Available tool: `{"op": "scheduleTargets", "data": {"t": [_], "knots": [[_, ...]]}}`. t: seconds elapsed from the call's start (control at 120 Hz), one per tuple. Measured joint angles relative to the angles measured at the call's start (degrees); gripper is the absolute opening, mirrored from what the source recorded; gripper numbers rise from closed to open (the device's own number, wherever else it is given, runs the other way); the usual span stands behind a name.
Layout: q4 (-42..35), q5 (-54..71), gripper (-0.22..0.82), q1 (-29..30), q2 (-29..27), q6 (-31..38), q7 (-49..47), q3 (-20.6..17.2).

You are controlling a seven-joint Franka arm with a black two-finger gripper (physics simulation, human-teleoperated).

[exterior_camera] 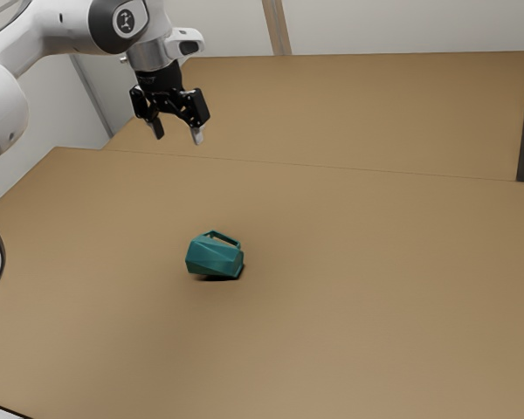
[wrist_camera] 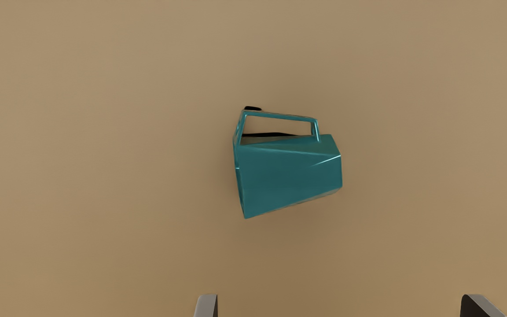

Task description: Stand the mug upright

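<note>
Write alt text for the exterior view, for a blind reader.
A teal mug lies on its side on a tan table. Toward the view's upper left, a white robot arm holds its open black gripper above the table.

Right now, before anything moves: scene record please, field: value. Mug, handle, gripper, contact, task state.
mug: teal, faceted, lying on its side on the brown surface; body at
handle: angular open loop, teal, along one side of the body
gripper: black, open, raised above the surface
fingers: spread wide, nothing between them
contact: none, gripper and mug apart
mug interior: cannot tell
task state: mug not upright
</note>
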Motion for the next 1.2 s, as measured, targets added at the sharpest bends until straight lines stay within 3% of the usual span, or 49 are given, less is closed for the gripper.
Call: {"op": "scheduleTargets", "data": {"t": [0.417,0.725,0.867,1.05,1.2], "knots": [[-2.55,-0.98,0.60,1.07,-1.86,-2.54,0.32,1.72],[-14.81,-6.78,0.60,2.50,-2.12,-0.81,3.97,9.66],[-20.76,-7.98,0.60,3.25,-2.86,4.73,8.16,10.33],[-34.01,-11.01,0.60,4.47,-10.10,16.63,13.88,10.56],[-39.96,-18.84,0.60,5.53,-11.58,24.16,19.31,12.62]]}}
